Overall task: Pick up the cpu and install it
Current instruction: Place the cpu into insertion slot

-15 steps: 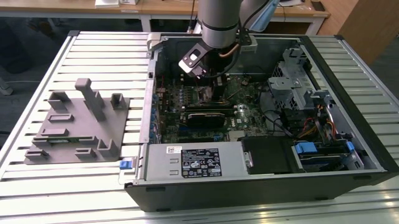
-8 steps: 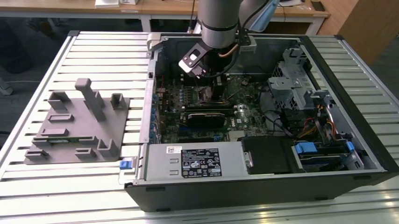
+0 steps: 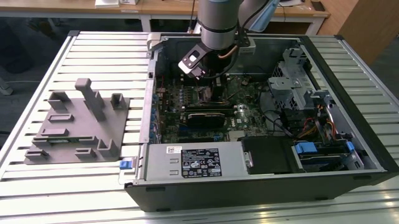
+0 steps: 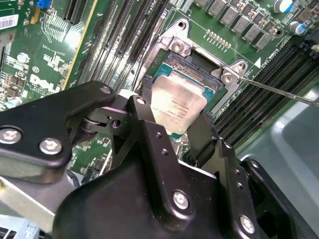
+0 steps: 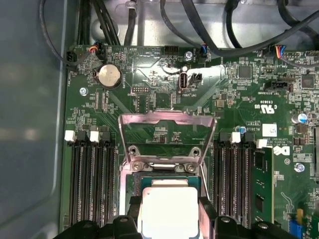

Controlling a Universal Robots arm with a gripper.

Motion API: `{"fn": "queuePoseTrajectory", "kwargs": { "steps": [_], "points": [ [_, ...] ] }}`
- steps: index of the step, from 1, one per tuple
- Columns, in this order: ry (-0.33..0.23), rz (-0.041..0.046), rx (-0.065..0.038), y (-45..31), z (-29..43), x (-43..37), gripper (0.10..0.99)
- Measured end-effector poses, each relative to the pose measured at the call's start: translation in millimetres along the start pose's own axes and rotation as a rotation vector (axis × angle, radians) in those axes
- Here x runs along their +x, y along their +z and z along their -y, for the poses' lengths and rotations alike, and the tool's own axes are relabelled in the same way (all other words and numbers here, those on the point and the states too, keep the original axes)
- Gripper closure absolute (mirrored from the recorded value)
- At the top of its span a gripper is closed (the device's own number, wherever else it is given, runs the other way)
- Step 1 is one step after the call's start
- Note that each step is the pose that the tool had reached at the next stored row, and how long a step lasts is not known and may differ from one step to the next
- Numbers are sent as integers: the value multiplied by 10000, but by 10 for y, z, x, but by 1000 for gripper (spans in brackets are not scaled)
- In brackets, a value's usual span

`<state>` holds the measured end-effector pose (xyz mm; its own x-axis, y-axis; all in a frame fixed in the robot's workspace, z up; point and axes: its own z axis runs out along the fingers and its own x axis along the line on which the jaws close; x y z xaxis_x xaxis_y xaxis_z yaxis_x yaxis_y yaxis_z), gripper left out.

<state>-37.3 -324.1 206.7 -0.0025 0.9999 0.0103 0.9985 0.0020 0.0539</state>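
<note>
Step in hand: install. gripper (image 4: 174,118) is down inside the open PC case (image 3: 262,189), fingers (image 4: 147,119) pinching the cpu (image 4: 178,102) by two opposite edges, silvery lid up. Chip sits right over the socket (image 4: 197,62) on the mobo; can't tell if it's touching the seat yet, and it looks a bit skewed vs the socket frame in the second wrist view. Load plate (image 5: 167,122) is flipped up and out of the way, and the thin lever (image 4: 279,92) is swung off to one side. My read: seating needs the chip square to the frame, flat, corner mark matched, no side push. Tight spots: RAM slots (image 5: 92,184) either side, RAM stick (image 5: 261,184) nearby, cables (image 5: 224,30) further off. Grey fixture (image 3: 74,126) sits on the table (image 3: 93,46), well apart.
</note>
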Motion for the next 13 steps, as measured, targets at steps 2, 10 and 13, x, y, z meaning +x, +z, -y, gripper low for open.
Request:
{"fn": "queuePoseTrajectory", "kwargs": {
  "steps": [2,10,13],
  "points": [
    [33,1,2,15,4,2,553],
    [43,-11,2,52,33,4,553],
    [52,-9,6,65,34,15,553]
  ]
}}
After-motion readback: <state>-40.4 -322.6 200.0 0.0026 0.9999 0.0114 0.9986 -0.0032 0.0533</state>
